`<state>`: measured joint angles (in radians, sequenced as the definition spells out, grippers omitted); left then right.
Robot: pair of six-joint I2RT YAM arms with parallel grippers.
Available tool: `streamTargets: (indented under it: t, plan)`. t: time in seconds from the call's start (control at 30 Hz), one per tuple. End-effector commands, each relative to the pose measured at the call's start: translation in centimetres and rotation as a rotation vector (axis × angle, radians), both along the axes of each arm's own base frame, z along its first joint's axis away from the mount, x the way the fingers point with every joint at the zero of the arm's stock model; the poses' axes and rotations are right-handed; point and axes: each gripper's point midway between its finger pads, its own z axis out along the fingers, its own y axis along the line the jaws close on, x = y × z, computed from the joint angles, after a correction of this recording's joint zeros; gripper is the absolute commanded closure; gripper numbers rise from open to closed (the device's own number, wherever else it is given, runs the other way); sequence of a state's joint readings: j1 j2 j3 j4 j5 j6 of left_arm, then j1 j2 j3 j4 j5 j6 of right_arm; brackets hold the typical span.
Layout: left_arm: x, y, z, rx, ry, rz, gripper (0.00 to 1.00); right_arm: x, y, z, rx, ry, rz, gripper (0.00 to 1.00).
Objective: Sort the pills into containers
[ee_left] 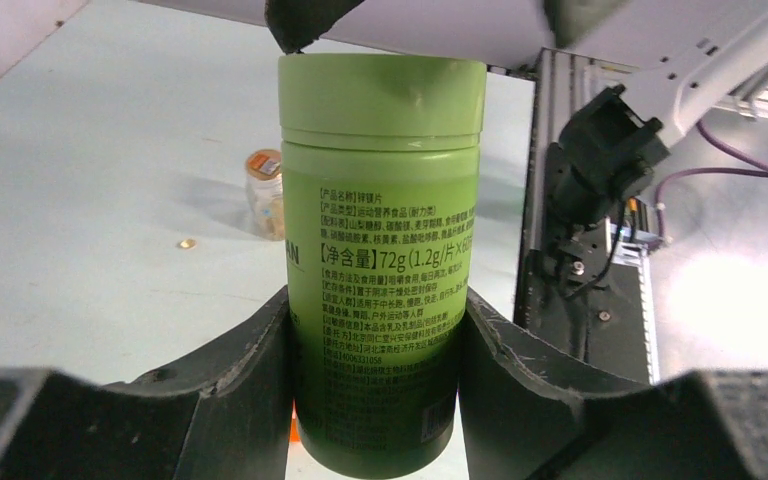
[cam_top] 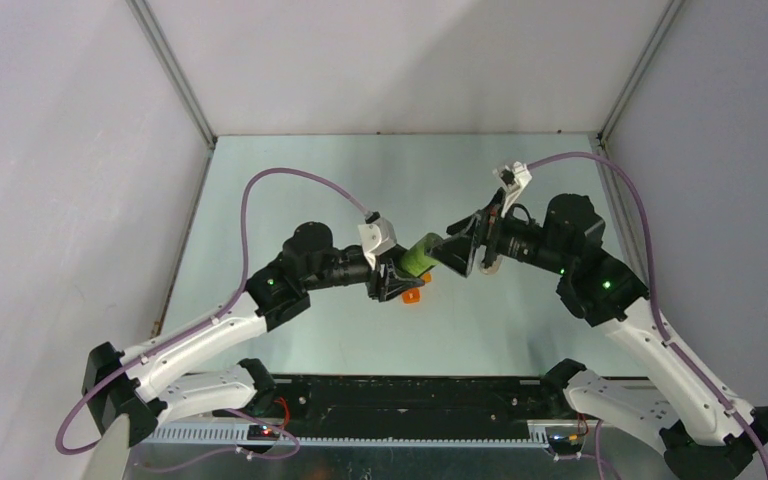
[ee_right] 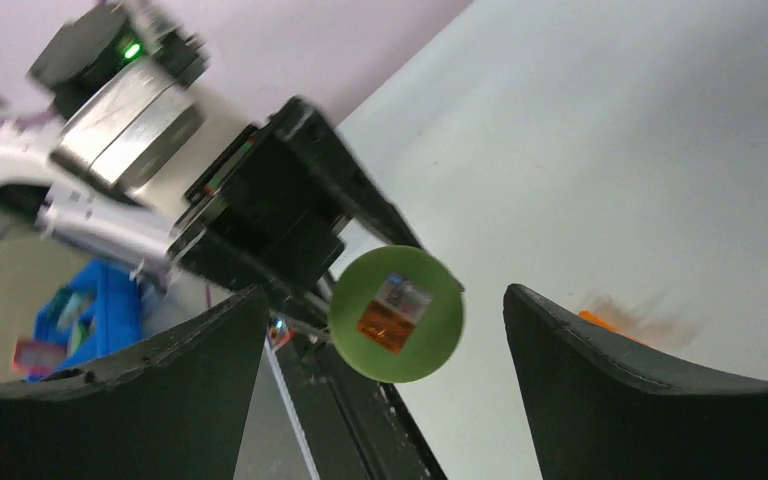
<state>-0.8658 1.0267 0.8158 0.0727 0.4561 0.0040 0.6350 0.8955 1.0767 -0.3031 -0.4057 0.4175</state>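
My left gripper [cam_top: 400,272] is shut on the green bottle [cam_top: 421,254] and holds it tilted above the table, cap toward the right arm. In the left wrist view both fingers [ee_left: 250,370] press the bottle's [ee_left: 380,250] printed sides. My right gripper [cam_top: 457,250] is open just off the cap. In the right wrist view the round green cap [ee_right: 396,313], with a small sticker, sits between the spread fingers [ee_right: 580,390] without touching them. The clear orange-topped vial [ee_left: 265,195] stands on the table behind the bottle. The orange box [cam_top: 411,295] lies under the left gripper, mostly hidden.
A small pill [ee_left: 188,243] lies on the table left of the vial. The black rail [cam_top: 400,395] between the arm bases runs along the near edge. Grey walls close the table on the left, back and right.
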Motion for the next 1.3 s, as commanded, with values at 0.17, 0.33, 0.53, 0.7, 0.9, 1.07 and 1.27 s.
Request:
streamTargets:
  t: [0.17, 0.33, 0.53, 0.7, 0.9, 1.07, 1.27]
  plan:
    - [-4.6, -1.0, 4.2, -0.076, -0.056, -0.287, 1.00, -4.0, 0.4, -0.3, -0.078, -0.194, 0.274, 0.16]
    - [-5.3, -0.8, 4.9, -0.092, -0.069, -0.325, 1.00, -3.5, 0.7, 0.3, -0.073, -0.204, 0.265, 0.24]
    - [-5.5, -1.1, 5.3, -0.095, -0.074, -0.347, 1.00, -2.8, 1.0, -0.1, -0.081, -0.171, 0.251, 0.53]
    - [-5.0, -1.1, 5.5, -0.101, -0.078, -0.313, 1.00, -1.5, 1.2, -0.2, -0.071, -0.113, 0.191, 0.72]
    - [-2.8, -1.0, 5.6, -0.102, -0.085, -0.180, 1.00, 2.6, 0.0, -0.5, -0.037, 0.011, -0.087, 0.89]
    - [-0.2, -0.7, 5.1, -0.087, -0.075, -0.036, 1.00, 6.8, -3.1, -2.4, -0.050, 0.154, -0.467, 0.95]
    - [1.0, -0.6, 4.1, -0.057, -0.057, 0.028, 1.00, 6.0, -2.4, -0.5, -0.045, 0.056, -0.387, 0.23]
